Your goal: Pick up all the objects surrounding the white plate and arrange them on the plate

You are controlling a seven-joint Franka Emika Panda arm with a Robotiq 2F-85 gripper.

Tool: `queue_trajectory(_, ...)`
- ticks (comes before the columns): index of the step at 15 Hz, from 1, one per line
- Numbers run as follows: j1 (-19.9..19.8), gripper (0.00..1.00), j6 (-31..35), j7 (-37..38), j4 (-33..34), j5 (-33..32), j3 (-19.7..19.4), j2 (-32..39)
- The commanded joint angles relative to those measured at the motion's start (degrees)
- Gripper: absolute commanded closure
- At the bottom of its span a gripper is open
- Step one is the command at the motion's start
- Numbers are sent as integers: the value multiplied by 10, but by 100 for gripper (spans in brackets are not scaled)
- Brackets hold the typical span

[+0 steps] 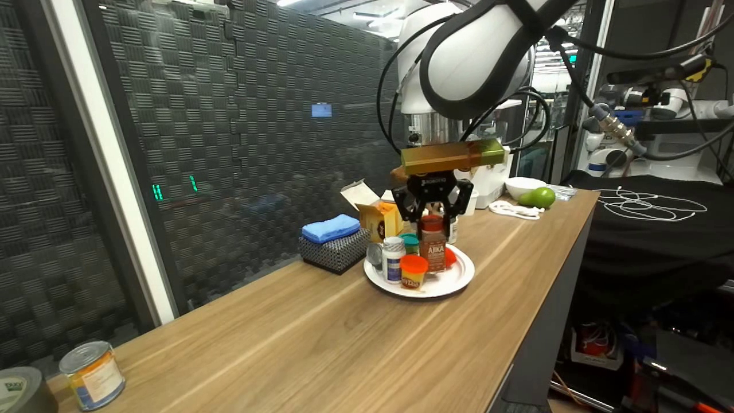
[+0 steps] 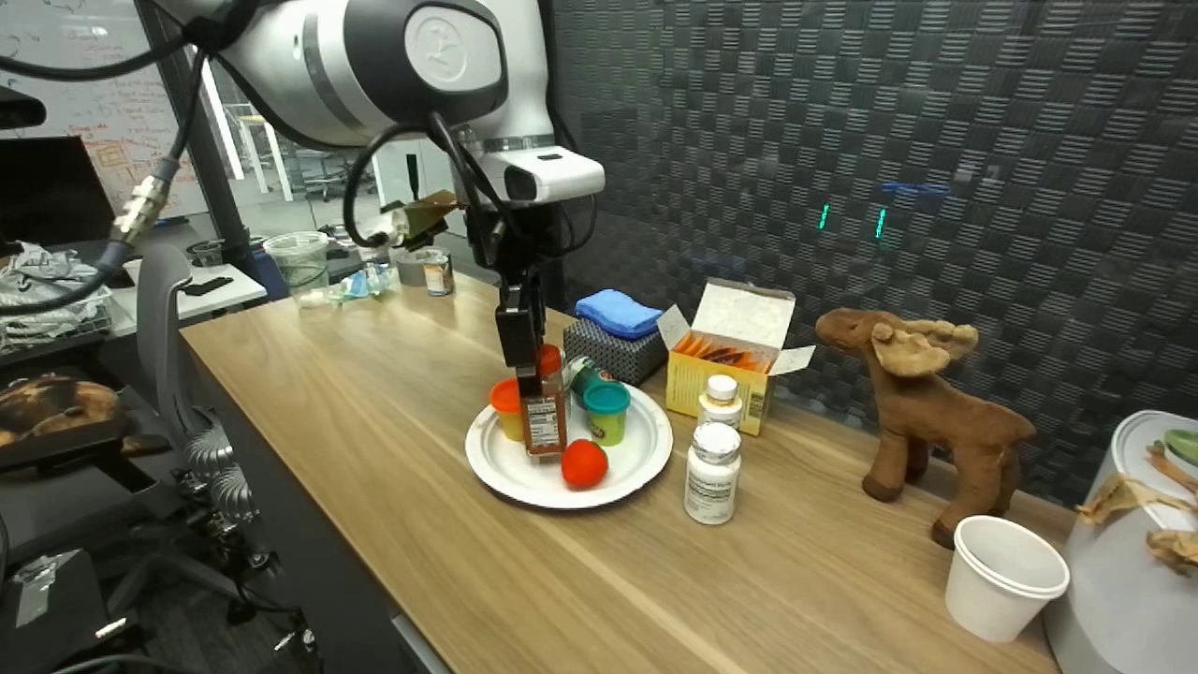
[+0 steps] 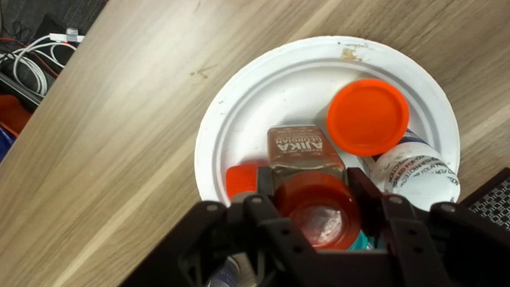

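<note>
My gripper (image 1: 434,230) is shut around the red-capped Ajika jar (image 1: 433,255), which stands upright over the white plate (image 1: 465,275); whether its base rests on the plate is hard to tell. The jar also shows in the wrist view (image 3: 299,145). On the plate are an orange-lidded tub (image 3: 368,117), a white bottle (image 1: 393,261), a teal-lidded tub (image 2: 606,421), a red ball-like object (image 2: 584,464) and a green container lying on its side (image 2: 582,374). Two white bottles stand on the table beside the plate, a nearer one (image 2: 711,482) and a farther one (image 2: 721,398).
A black mesh box (image 1: 335,252) with a blue cloth (image 1: 331,228) and an open yellow box (image 2: 721,370) stand behind the plate. A brown plush moose (image 2: 927,402) and paper cups (image 2: 1001,580) are farther along. A can (image 1: 93,376) stands at the opposite table end.
</note>
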Motion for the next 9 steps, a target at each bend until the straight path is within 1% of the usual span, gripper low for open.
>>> queue_trajectory(1, 4, 75, 20, -8, 26, 22, -13, 17)
queue_trajectory(5, 5, 75, 30, -10, 39, 34, -21, 27)
queue_trajectory(9, 6, 75, 32, -18, 56, 59, -18, 37)
